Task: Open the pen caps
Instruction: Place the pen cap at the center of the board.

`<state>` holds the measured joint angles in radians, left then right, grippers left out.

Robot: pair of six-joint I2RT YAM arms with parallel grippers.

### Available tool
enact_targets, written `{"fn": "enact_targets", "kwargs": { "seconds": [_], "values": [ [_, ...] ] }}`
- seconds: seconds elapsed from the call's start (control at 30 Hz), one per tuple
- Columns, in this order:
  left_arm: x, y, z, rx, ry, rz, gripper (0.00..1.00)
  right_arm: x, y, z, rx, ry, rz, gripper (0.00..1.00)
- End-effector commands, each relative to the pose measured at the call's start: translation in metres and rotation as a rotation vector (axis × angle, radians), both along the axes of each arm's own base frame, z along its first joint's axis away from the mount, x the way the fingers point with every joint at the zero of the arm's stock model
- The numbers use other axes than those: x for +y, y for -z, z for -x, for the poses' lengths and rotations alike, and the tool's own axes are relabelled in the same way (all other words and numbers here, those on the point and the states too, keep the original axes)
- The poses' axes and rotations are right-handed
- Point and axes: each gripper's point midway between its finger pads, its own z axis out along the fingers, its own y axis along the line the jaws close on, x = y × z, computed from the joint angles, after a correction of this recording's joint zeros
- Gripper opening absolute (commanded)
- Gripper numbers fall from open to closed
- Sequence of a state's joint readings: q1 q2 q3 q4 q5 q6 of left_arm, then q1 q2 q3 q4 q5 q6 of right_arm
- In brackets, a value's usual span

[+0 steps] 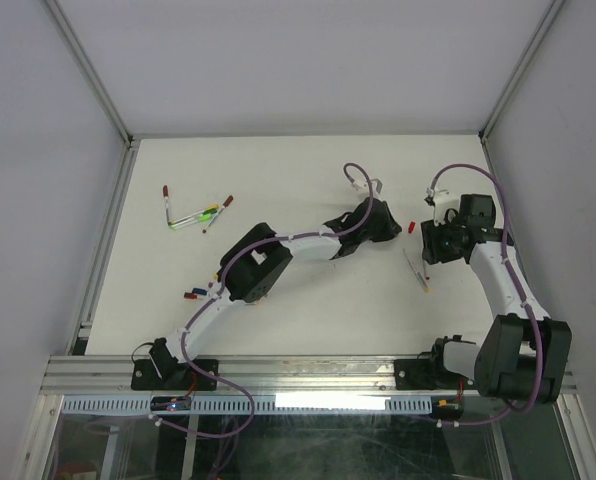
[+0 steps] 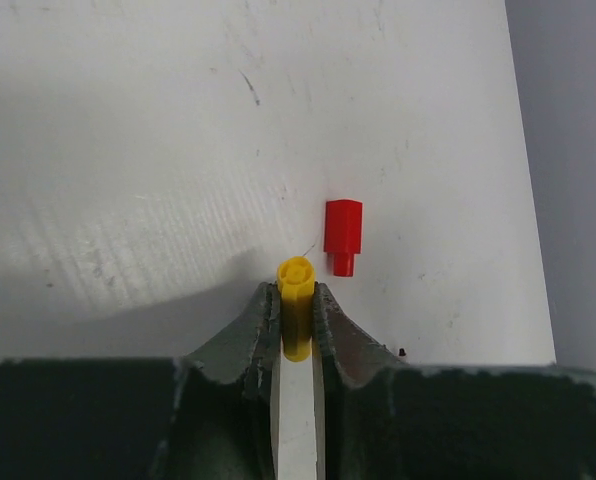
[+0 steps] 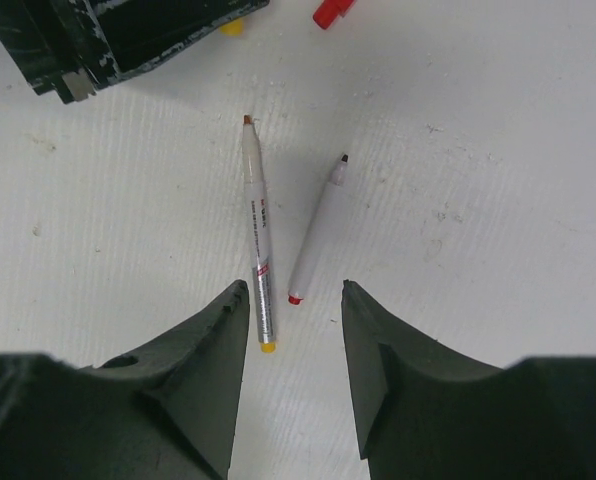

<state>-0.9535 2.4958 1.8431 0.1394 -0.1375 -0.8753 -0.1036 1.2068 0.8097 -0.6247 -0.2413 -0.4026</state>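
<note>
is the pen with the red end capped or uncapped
Uncapped: the pen shows a bare dark tip; a red cap lies apart.

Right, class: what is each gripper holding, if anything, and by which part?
The left gripper pinches the yellow cap by its sides, its far end sticking out. The right gripper, open, holds nothing.

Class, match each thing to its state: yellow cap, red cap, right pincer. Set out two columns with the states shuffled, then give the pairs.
Things:
1. yellow cap
2. red cap
3. right pincer

States:
A. open, holding nothing
B. lying loose on the table
C. clamped in the left pincer

Pairs: 1-C, 2-B, 3-A
</note>
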Motion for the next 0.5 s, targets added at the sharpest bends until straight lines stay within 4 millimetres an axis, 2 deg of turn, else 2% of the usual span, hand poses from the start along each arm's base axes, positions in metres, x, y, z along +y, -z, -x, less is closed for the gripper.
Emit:
{"fn": "enact_targets", "kwargs": {
  "seconds": [0.0,0.17,0.3,0.47],
  "values": [
    [-0.017,-0.008,0.008,-0.010,0.040,0.018,0.14,-0.002,-0.021,-0.015,-0.097,0.007,-0.007,0.45],
    [-0.022,-0.012,0.005,-0.016,0.037,0.016,0.20,-0.002,-0.021,-0.015,-0.098,0.008,-0.009,0.45],
    [-0.019,-0.014,0.003,-0.025,0.027,0.004,0.30,-0.001,-0.022,-0.015,-0.099,0.005,-0.011,0.45],
    [-0.020,-0.026,0.000,-0.055,0.030,0.006,0.35,0.000,-0.021,-0.014,-0.097,0.004,-0.015,0.45]
  ]
}}
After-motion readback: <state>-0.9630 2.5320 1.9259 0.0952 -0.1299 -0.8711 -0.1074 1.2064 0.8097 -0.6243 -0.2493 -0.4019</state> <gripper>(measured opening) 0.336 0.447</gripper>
